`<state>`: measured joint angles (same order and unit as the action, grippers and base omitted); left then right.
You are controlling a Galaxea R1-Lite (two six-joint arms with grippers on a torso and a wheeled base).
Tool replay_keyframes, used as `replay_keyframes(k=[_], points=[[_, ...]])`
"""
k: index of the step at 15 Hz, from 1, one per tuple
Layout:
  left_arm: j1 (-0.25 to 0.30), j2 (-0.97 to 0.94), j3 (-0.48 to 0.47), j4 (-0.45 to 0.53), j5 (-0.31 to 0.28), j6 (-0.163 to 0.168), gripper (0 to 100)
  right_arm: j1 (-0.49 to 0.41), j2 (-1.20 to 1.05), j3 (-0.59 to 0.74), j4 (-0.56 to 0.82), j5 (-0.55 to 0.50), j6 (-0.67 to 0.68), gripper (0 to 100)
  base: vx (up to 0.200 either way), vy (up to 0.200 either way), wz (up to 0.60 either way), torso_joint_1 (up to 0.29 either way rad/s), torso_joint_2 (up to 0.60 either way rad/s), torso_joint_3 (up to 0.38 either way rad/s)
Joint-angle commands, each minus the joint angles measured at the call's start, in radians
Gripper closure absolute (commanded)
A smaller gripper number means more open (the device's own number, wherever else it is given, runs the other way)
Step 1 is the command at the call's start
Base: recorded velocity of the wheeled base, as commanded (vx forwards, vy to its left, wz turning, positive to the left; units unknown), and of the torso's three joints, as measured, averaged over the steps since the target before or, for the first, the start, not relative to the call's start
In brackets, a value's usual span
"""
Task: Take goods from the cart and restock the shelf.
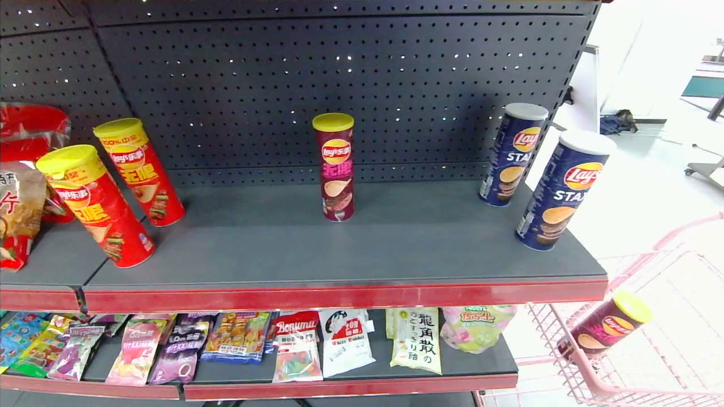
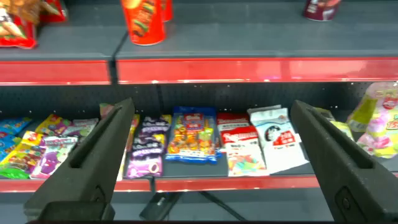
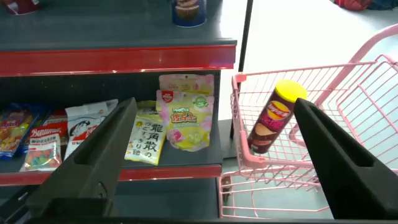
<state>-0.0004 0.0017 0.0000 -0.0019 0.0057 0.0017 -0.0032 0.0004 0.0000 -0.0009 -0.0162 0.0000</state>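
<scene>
There are two red cans (image 1: 95,206) (image 1: 139,171), two blue cans (image 1: 512,155) (image 1: 563,192) and two maroon cans (image 1: 336,167) (image 1: 604,325): five cans on the upper shelf (image 1: 396,249), one in the single pink cart (image 1: 582,370). The snack bags (image 1: 235,336) on the lower shelf (image 1: 339,387) overlap too much to count.

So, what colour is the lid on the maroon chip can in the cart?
Yellow lid; right wrist view best.

A dark bundle (image 1: 620,121) and wheeled base (image 1: 703,168) sit on the floor (image 1: 639,192)

Head view overlooks the shelf (image 1: 339,254) — 2 wrist views face it, lower.
</scene>
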Motion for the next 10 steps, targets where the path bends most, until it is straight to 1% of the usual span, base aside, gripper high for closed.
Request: replay_keyframes(k=[1, 4, 10], points=[[0.0, 0.0, 0.0, 0.0, 0.0, 0.0, 0, 0.0, 0.001, 0.0, -0.001, -0.001, 0.0, 0, 0.0, -0.2, 0.0, -0.002, 0.0, 0.007], [-0.001, 0.0, 0.0, 0.0, 0.0, -0.002, 0, 0.0, 0.001, 0.0, -0.001, -0.001, 0.0, 0, 0.0, -0.2, 0.0, 0.001, 0.01, 0.004], [-0.001, 0.0, 0.0, 0.0, 0.0, -0.002, 0, 0.0, 0.001, 0.0, -0.001, -0.001, 0.0, 0, 0.0, 0.0, 0.0, 0.0, 0.0, 0.0]])
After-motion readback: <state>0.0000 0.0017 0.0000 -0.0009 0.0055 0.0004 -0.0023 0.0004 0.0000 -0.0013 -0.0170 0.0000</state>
